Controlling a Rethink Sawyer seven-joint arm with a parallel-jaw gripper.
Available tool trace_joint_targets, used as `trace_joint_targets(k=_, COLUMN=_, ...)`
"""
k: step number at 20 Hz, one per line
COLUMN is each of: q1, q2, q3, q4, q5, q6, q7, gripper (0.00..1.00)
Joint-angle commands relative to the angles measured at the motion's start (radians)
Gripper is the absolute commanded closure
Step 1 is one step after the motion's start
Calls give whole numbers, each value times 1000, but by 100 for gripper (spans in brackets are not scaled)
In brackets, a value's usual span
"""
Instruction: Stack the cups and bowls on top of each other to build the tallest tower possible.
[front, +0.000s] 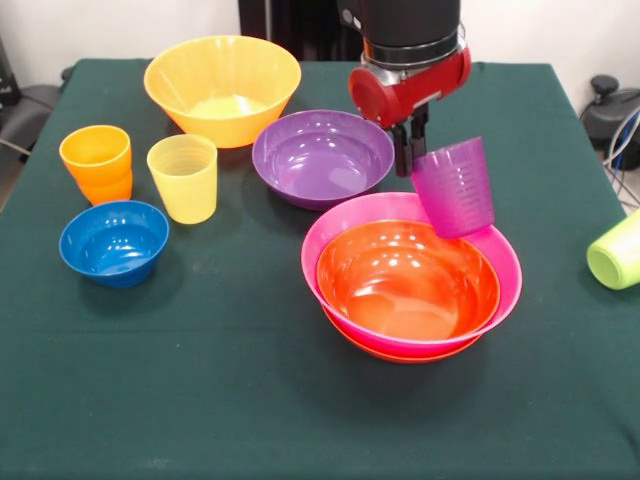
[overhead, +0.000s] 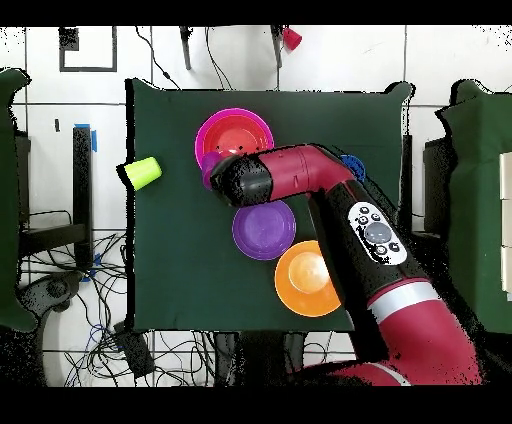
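Note:
My gripper (front: 409, 160) is shut on the rim of a purple cup (front: 455, 188). It holds the cup tilted just above the far right rim of the pink bowl (front: 500, 262). A red-orange bowl (front: 405, 280) is nested inside the pink bowl, and another red-orange bowl (front: 400, 356) shows under it. The purple bowl (front: 322, 157) sits just behind. The large yellow-orange bowl (front: 222, 88) is at the back left. The orange cup (front: 96, 163), yellow cup (front: 183, 177) and blue bowl (front: 113, 241) stand at the left. In the overhead view the arm covers the gripper; the purple cup (overhead: 209, 167) peeks out beside the pink bowl (overhead: 206, 130).
A lime green cup (front: 618, 252) lies on its side near the table's right edge and also shows in the overhead view (overhead: 143, 172). The green tablecloth (front: 200, 400) covers the table. Chairs and cables surround the table.

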Motion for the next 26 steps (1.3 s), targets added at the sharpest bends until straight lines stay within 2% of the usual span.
trace_joint_targets(k=1, q1=12, q2=15, q3=-69, q4=43, q5=11, q6=119, q7=52, gripper=100)
trace_joint_targets(k=11, q1=5, q2=93, q3=-50, q4=-49, q5=53, q6=167, q7=11, gripper=100)
trace_joint_targets(k=20, q1=17, q2=163, q3=-36, q4=-148, q5=55, q6=173, q7=-20, gripper=100)
trace_joint_targets(k=26, q1=17, q2=168, q3=-29, q4=-171, q5=73, q6=203, q7=-14, gripper=100)
